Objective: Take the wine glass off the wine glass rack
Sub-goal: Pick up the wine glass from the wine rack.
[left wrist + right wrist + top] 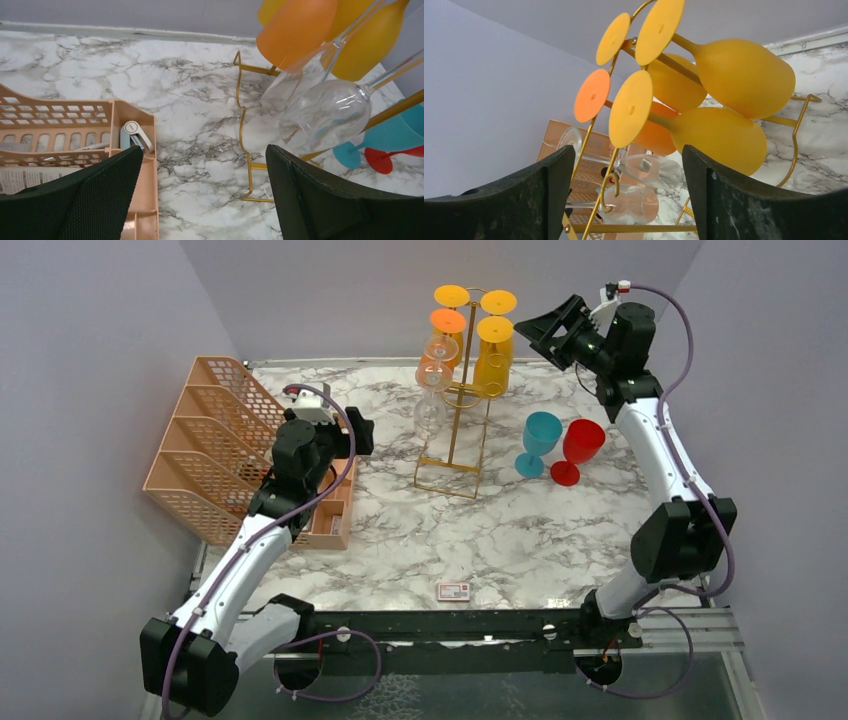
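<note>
Glasses hang upside down on the rack (458, 435), which stands toward the back of the counter (500, 540). We see three yellow glasses (495, 350) and an orange glass (447, 325) at the top, feet uppermost, and clear glasses (432, 400) lower on the rack's left side.

The right arm (655, 440) is raised, and the right jaws sit level with the rack's top, just to its right. They are spread wide and hold nothing. In the right wrist view the yellow glasses (719, 135) lie ahead of them, not touched.

The left jaws are also wide apart and empty, above the counter between the tray (220, 430) and the rack. In the left wrist view the clear glasses (330, 110) are close ahead on the right.

A teal glass (540, 435) and a red glass (582, 440) stand upright side by side to the right of the rack.
</note>
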Robot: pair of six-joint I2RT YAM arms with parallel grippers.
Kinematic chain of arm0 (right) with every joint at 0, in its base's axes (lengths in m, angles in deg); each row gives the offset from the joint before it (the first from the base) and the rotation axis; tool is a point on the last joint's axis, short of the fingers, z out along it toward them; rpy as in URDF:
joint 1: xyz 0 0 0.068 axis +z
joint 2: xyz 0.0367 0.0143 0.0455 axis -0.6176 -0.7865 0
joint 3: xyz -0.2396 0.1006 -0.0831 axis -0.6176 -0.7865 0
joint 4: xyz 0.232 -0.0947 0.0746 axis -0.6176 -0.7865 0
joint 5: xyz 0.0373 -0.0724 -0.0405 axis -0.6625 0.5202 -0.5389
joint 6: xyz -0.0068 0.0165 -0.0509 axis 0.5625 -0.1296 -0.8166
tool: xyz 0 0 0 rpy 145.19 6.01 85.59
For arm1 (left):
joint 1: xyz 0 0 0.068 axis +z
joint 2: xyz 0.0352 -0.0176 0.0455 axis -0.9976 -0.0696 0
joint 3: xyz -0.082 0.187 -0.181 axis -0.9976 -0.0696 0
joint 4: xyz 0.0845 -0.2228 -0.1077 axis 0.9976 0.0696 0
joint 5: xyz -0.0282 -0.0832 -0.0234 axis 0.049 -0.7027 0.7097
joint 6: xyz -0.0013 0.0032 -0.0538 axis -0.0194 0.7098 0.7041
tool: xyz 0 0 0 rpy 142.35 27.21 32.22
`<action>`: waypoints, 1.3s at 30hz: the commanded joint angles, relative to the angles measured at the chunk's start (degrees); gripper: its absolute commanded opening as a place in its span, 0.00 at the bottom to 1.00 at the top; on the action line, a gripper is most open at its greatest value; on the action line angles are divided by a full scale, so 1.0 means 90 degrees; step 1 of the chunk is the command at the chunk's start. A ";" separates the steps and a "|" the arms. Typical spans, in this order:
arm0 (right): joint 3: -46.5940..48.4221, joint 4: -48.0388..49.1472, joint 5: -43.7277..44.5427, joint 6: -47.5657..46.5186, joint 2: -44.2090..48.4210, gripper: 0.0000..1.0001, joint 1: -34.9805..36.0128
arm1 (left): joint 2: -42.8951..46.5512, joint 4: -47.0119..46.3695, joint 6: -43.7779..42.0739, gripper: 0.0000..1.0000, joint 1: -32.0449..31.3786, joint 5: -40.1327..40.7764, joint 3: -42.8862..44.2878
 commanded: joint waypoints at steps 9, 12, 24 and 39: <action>0.1327 -0.0453 -0.0291 0.0737 -0.1235 0.66 -0.0021 | -0.0028 -0.0005 0.0012 0.99 0.0109 0.0066 -0.0133; 0.1619 -0.0479 -0.0618 0.0810 -0.1508 0.61 -0.0022 | 0.0157 0.0020 -0.0261 0.99 0.0110 0.0043 -0.0264; 0.2217 -0.0981 -0.0795 0.0696 -0.1973 0.38 -0.0006 | 0.1238 -0.0073 -0.0131 0.99 0.0102 0.0666 -0.0953; 0.2313 -0.1218 -0.0912 0.0660 -0.1909 0.21 0.0091 | 0.0951 0.0051 0.0314 0.99 0.0105 0.0332 -0.0978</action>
